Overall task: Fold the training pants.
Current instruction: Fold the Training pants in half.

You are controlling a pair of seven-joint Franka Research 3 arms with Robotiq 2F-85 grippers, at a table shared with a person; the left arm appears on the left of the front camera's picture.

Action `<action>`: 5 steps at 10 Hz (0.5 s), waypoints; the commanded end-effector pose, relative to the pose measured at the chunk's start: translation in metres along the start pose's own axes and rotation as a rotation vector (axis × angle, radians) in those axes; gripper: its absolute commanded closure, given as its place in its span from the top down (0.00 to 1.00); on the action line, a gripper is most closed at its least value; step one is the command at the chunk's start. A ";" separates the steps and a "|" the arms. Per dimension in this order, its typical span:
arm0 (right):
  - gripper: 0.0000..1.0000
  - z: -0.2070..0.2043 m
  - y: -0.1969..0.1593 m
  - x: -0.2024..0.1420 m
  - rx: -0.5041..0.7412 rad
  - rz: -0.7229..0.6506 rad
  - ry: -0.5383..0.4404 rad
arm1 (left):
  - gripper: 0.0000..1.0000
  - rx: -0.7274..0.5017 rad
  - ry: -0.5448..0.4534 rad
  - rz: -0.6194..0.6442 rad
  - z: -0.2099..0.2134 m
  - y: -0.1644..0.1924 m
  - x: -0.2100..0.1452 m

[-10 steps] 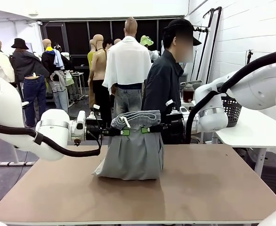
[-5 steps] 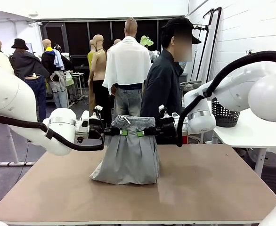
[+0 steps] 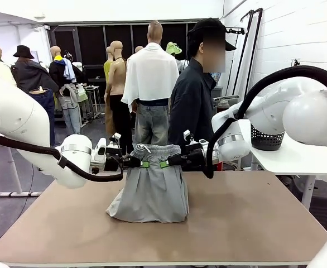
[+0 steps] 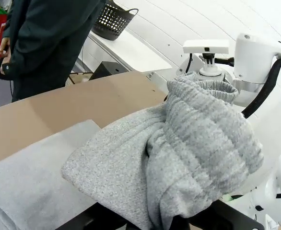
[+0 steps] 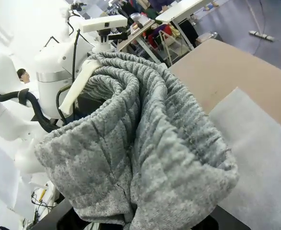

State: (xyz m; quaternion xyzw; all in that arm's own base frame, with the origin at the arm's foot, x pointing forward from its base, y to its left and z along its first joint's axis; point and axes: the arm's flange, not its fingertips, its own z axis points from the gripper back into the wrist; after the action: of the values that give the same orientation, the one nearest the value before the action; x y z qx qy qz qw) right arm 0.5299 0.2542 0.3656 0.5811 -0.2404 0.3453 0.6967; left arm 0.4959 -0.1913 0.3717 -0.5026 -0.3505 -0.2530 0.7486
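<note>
low over the table [image 3: 253, 223], both arms reach in level from either side and meet at its middle, wrists turned so the fingers point toward each other. the left gripper [image 3: 140, 163] is clamped on the left end of the waistband of the training pants [image 3: 151, 190], and the right gripper [image 3: 166, 163] is clamped on the right end, the green pads just beside each other with a short stretch of bunched waistband between them. a person [image 3: 194, 106] in a dark shirt stands at the far side of the table, just behind the grippers

the training pants hang from that pinched waistband, which is held above the table, and spread down into a wider skirt of light grey cloth whose lower part rests on the table near its middle. the gathered elastic band is humped up over the grippers, and a white drawstring [image 3: 144, 148] lies on top of it. seen from the left wrist, the ribbed band [image 4: 203, 139] bulges over the fingers with smooth folded fabric lying on the table beyond; from the right wrist, the band [image 5: 145, 158] rolls into thick folds with the drawstring [image 5: 80, 86] running along one side
</note>
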 end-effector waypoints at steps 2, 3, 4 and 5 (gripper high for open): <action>0.00 0.001 0.002 0.000 -0.002 0.008 -0.003 | 0.00 0.004 -0.006 -0.019 0.002 -0.004 0.003; 0.00 0.001 0.002 0.000 -0.002 0.008 -0.003 | 0.00 0.004 -0.006 -0.019 0.002 -0.004 0.003; 0.00 0.001 0.002 0.000 -0.002 0.008 -0.003 | 0.00 0.004 -0.006 -0.019 0.002 -0.004 0.003; 0.00 0.002 0.000 0.001 -0.003 0.002 -0.002 | 0.00 -0.002 0.000 -0.005 -0.001 -0.002 0.001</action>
State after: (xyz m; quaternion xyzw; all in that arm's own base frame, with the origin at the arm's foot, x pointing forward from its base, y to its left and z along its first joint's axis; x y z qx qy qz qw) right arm 0.5309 0.2521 0.3662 0.5800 -0.2423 0.3447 0.6972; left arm 0.4949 -0.1931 0.3734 -0.5027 -0.3512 -0.2556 0.7475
